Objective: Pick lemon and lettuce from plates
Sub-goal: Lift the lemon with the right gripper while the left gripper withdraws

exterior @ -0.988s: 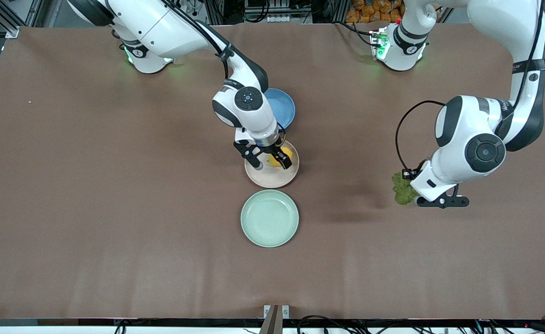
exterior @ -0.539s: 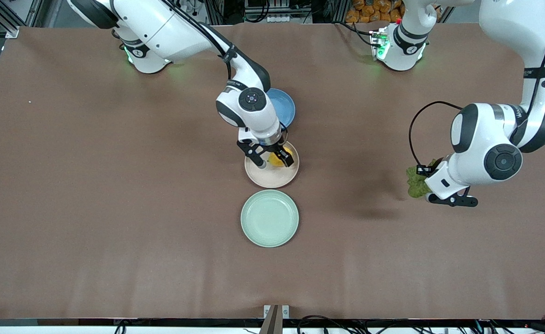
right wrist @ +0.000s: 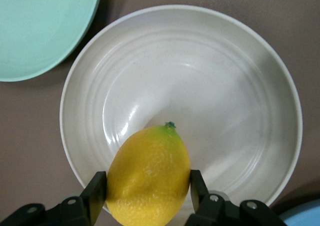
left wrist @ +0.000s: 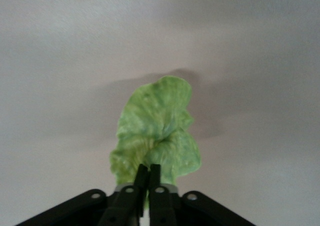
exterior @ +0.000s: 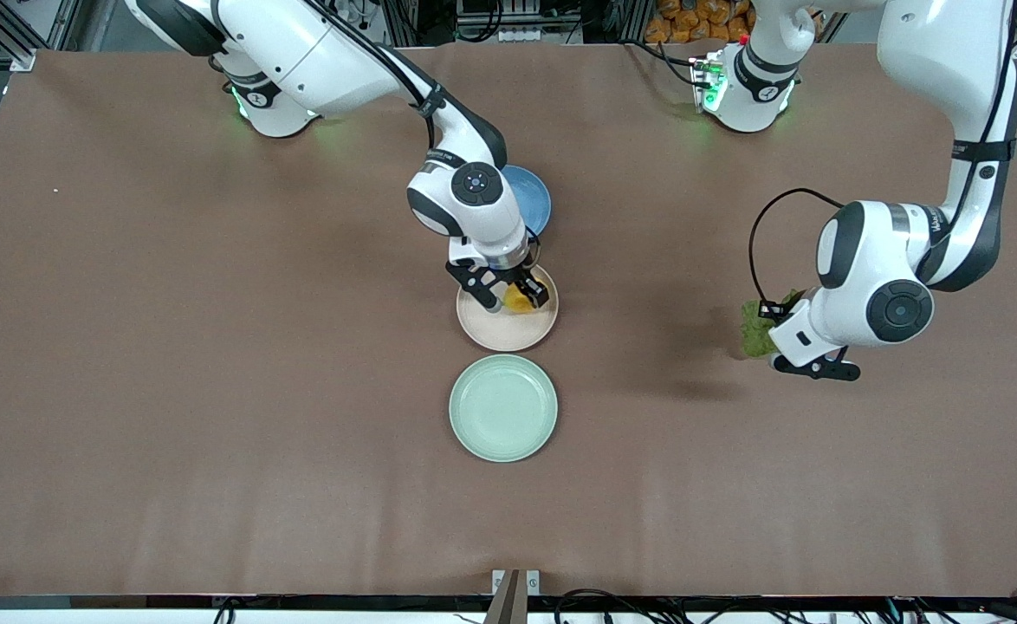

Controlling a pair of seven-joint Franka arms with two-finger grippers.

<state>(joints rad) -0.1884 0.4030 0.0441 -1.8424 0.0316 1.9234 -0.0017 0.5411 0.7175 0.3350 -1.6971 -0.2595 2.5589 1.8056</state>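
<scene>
The yellow lemon (right wrist: 150, 178) is over the edge of the beige-pink plate (right wrist: 225, 85), and my right gripper (right wrist: 147, 191) is closing on it, one finger at each side. In the front view this right gripper (exterior: 515, 301) and the lemon (exterior: 520, 298) are at the beige-pink plate (exterior: 508, 334). The pale mint plate (exterior: 503, 407) lies bare, nearer to the front camera. My left gripper (left wrist: 148, 173) is shut on the stem end of the green lettuce (left wrist: 157, 131). The leaf hangs above bare table. In the front view the lettuce (exterior: 753, 328) shows under the left gripper (exterior: 770, 340), toward the left arm's end.
A blue plate (exterior: 533, 198) lies farther from the front camera than the beige-pink one, partly under the right arm's wrist. Its rim (right wrist: 306, 218) shows in the right wrist view, as does the mint plate (right wrist: 40, 25). Brown table cloth (exterior: 214, 390) spreads all around.
The right gripper's fingers have begun to close on the lemon. The left arm, still holding the lettuce, swung toward its own end of the table and partly back.
</scene>
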